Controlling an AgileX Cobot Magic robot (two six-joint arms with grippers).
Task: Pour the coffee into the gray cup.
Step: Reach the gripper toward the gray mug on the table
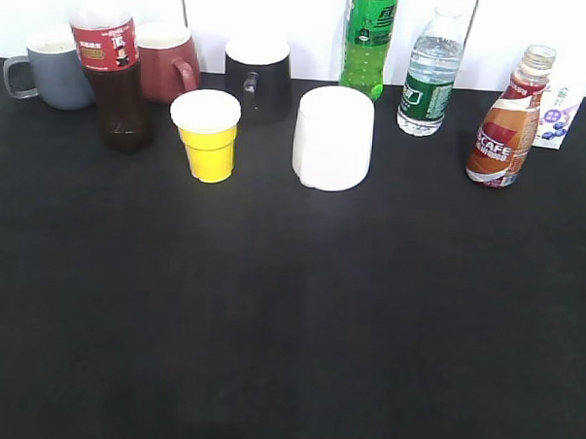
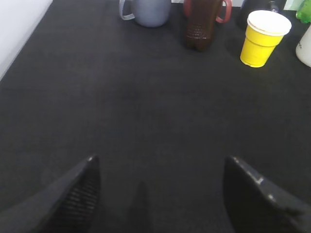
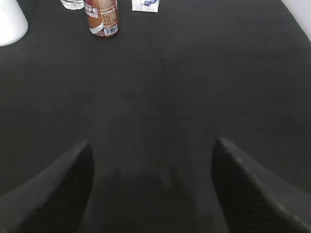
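The coffee bottle [image 1: 508,122] with its red-orange "CAFE" label stands upright at the back right of the black table; it also shows in the right wrist view [image 3: 101,18]. The gray cup [image 1: 56,68] stands at the back left, handle to the left, partly behind the cola bottle; it shows in the left wrist view [image 2: 148,11]. My left gripper [image 2: 160,182] is open and empty above bare table, well short of the cup. My right gripper [image 3: 151,167] is open and empty, well short of the coffee. Neither gripper shows in the exterior view.
In the back row stand a dark cola bottle [image 1: 112,80], a dark-red mug [image 1: 169,61], a black mug [image 1: 257,74], a yellow cup [image 1: 208,135], a white mug [image 1: 334,138], a green bottle [image 1: 369,40], a water bottle [image 1: 431,78] and a small carton [image 1: 559,116].
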